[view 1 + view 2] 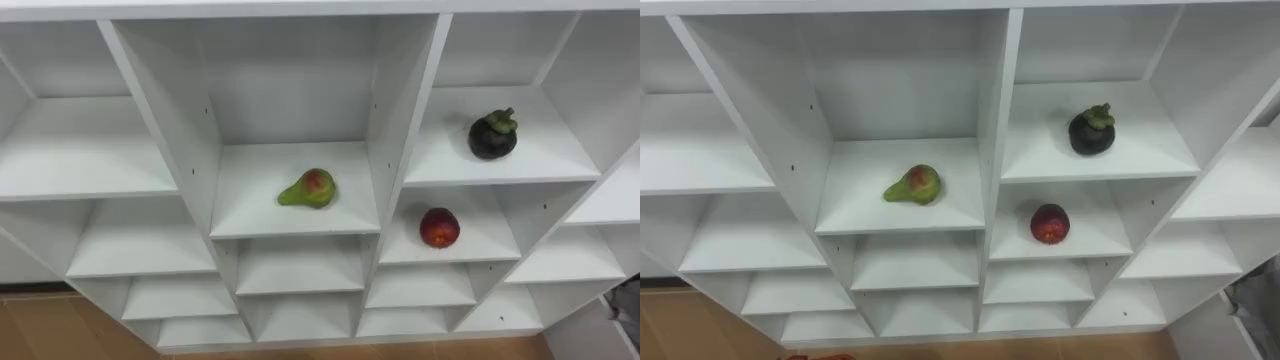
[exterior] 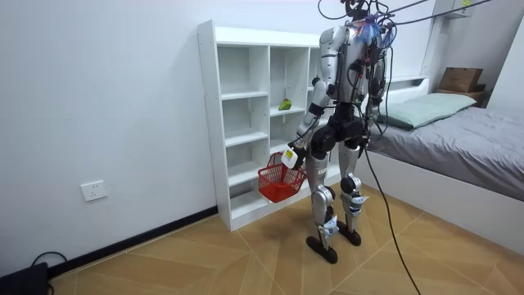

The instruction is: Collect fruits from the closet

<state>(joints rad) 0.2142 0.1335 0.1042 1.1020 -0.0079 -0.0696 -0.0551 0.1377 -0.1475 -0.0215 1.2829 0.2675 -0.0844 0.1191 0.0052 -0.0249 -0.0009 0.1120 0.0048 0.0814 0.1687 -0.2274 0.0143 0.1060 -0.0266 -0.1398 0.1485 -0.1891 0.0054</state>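
I stand facing the white closet (image 1: 395,110), a grid of open compartments made of smooth, flat, matte boards. Three of them hold fruit.

In the tall middle compartment a pear (image 1: 308,188) lies on its side near the front of its shelf. It is green with a red blush on its fat end. Its long axis runs along the shelf edge, with the narrow neck pointing to my left and the round bottom to my right.

One column to the right, on the upper shelf, a mangosteen (image 1: 493,135) sits upright. It is round, dark purple and nearly black, and its green leafy cap on top leans a little up and to the right.

In the compartment directly below it rests a round red fruit (image 1: 439,227) with a glossy skin and a darker patch on top. I cannot tell which way its stem points.

The three fruits sit well apart, each alone in its own compartment.

In the room view my left hand (image 2: 291,156) is curled round the handle of a red basket (image 2: 278,182). The basket has open mesh walls and hangs by my knee just in front of the lower shelves. I cannot tell whether anything lies in it.

My right hand (image 2: 368,133) hangs by my hip, and I cannot tell its state.
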